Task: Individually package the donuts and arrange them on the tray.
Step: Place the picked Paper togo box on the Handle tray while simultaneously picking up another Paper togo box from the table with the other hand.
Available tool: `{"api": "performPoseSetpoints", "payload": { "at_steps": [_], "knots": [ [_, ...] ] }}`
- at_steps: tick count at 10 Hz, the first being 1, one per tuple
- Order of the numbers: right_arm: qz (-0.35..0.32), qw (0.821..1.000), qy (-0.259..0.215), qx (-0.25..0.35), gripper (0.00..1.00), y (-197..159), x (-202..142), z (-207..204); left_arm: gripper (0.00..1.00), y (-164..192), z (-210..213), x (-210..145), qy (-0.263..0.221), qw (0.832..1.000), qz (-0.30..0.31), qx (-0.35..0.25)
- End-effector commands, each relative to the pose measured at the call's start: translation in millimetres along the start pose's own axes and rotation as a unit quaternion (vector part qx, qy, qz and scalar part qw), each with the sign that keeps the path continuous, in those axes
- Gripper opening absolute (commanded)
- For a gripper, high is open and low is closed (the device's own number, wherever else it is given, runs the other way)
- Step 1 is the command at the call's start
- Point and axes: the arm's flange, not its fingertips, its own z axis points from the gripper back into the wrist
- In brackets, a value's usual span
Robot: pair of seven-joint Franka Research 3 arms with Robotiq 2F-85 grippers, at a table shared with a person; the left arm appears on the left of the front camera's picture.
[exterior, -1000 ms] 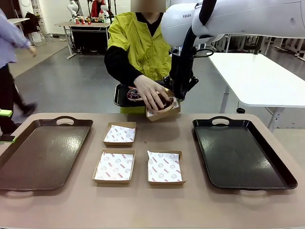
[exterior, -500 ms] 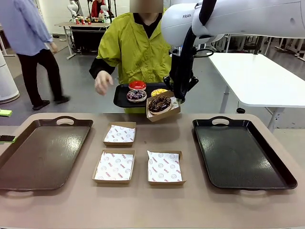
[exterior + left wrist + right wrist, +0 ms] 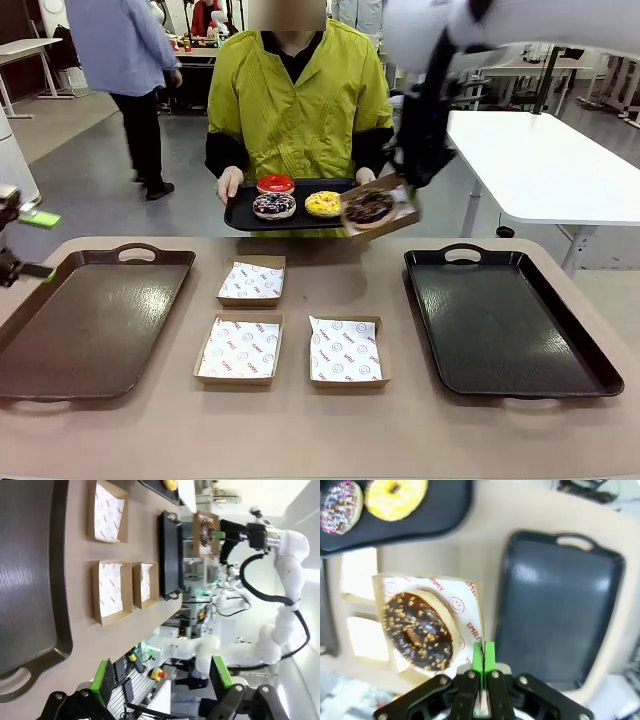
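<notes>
We saw the right gripper (image 3: 482,652) clamped on the paper-lined box (image 3: 462,602); its chocolate donut (image 3: 417,630) looked glossy, gold-sprinkled. The left gripper (image 3: 162,675) gaped.

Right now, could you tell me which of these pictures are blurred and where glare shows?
Front view: the right arm is smeared by motion, with a soft sheen on the brown tray. Right wrist view: soft behind the sharp box and gripper, with a bright patch on the black tray. Left wrist view: crisp, rolled sideways, edges bent.
</notes>
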Motion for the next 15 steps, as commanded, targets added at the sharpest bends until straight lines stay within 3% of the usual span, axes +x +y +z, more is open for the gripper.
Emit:
{"api": "performPoseSetpoints", "payload": {
  "at_steps": [1, 4, 7, 10, 13, 15],
  "knots": [
    [0.007, 1.000, 0.000, 0.006, 0.01, -66.6, -32.2, -4.0, 1.00, -51.4, -10.8, 18.4, 0.016, 0.996, -0.011, 0.087],
    [-0.036, 0.999, -0.004, 0.001, 0.01, -143.7, -44.6, -31.1, 1.00, -127.5, -63.0, 49.0, 0.025, 0.976, -0.032, 0.213],
    [-0.066, 0.998, 0.002, 0.025, 0.01, -169.5, -39.8, -69.9, 1.00, -162.0, -131.4, 90.7, -0.010, 0.943, -0.046, 0.331],
    [-0.067, 0.997, 0.003, 0.040, 0.01, -171.0, -32.1, -94.0, 1.00, -154.9, -201.4, 122.2, -0.030, 0.905, -0.058, 0.421],
    [-0.070, 0.997, 0.010, 0.017, 0.01, -172.4, -35.7, -84.0, 1.00, -120.1, -258.3, 155.5, -0.046, 0.863, -0.065, 0.498],
    [-0.070, 0.997, 0.010, 0.017, 0.01, -172.4, -35.7, -84.0, 1.00, -91.4, -290.2, 169.2, -0.041, 0.849, -0.066, 0.522]
  ]
}}
